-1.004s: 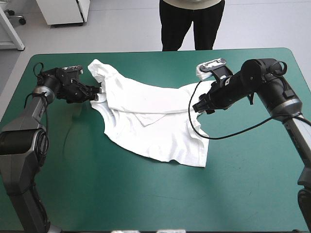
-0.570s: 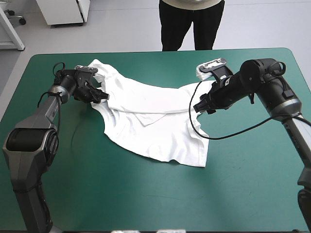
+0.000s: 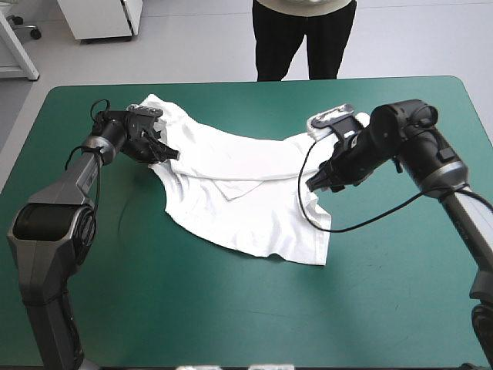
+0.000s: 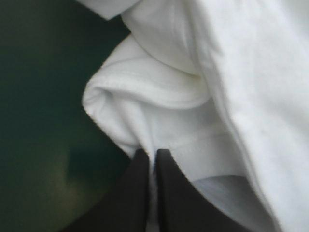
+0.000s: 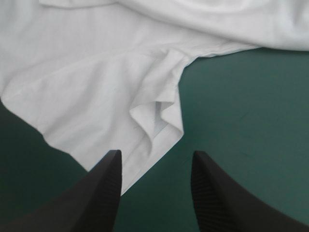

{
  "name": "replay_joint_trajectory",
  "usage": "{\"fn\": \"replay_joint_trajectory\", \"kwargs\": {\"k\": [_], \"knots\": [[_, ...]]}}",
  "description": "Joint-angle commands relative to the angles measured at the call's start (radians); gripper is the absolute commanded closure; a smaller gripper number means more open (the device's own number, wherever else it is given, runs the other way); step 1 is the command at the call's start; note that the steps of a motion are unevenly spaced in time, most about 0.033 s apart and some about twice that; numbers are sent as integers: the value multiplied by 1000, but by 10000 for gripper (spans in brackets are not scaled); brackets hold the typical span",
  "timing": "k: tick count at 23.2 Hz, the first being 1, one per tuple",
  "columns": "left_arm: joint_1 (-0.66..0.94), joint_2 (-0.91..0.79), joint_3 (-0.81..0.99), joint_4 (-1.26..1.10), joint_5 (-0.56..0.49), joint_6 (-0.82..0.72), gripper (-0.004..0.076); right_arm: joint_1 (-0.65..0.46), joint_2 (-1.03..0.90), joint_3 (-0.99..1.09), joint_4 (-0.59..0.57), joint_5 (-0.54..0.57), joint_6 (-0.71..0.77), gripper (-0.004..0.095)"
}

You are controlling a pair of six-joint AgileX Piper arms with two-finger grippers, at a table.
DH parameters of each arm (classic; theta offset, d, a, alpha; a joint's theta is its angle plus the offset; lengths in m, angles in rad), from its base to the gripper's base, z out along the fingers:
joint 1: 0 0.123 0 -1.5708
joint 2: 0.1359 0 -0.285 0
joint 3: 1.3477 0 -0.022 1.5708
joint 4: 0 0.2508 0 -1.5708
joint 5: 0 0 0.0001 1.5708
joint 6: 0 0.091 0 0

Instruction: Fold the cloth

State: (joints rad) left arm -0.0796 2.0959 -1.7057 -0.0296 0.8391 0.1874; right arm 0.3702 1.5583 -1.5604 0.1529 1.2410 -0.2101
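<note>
At the 10 o'clock side of the bench [image 3: 192, 308], the left pincer [image 3: 166, 153] is seen clamped on the T-shirt [image 3: 246, 200]. In the left wrist view its black fingers [image 4: 137, 193] are all but met, and a rolled white hem is pinched between their tips. The teal-green cover [image 4: 43, 96] is shown bare just beside that hem. The T-shirt is laid on the bench, partly spread and rumpled. It reaches from a sleeve near 11 o'clock, across the middle, to a lower corner toward 4 o'clock. A flap is doubled over across its far half. At the garment's 3 o'clock edge the right pincer [image 3: 314, 183] is held over the cloth. In the right wrist view its fingers are stood well apart, with nothing gripped. A puckered edge of the T-shirt is seen ahead of and between them, with bare cover beside it.
</note>
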Motion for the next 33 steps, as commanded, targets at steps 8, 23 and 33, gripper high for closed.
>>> {"fn": "replay_joint_trajectory", "kwargs": {"k": [8,23,33], "knots": [[1,-24,-8,23,40,33,733,413,-35,243,-72,-126,-31,330],[1,-24,-8,23,63,33,733,392,159,385,-223,-361,36,318],[1,-24,-8,30,64,37,733,337,175,420,-186,-331,29,921]]}}
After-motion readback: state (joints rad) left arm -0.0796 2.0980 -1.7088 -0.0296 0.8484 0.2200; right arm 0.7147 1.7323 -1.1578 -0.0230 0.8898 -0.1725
